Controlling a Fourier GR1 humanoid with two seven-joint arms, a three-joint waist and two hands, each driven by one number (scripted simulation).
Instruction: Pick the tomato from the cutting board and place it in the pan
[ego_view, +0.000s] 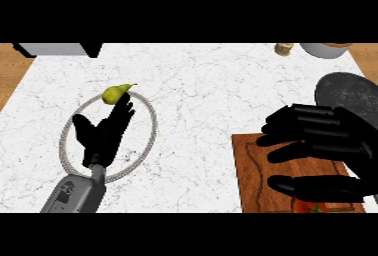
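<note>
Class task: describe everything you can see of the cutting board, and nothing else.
The cutting board is a reddish-brown, wood-looking slab lying flat on the white marbled counter at lower right. A thin groove runs just inside its left edge. The right robot hand hovers over and hides much of it. A red tomato sits at its near edge. The dark pan lies just behind it.

black fingered hand (100, 135) on a grey forearm (76, 192).
</note>
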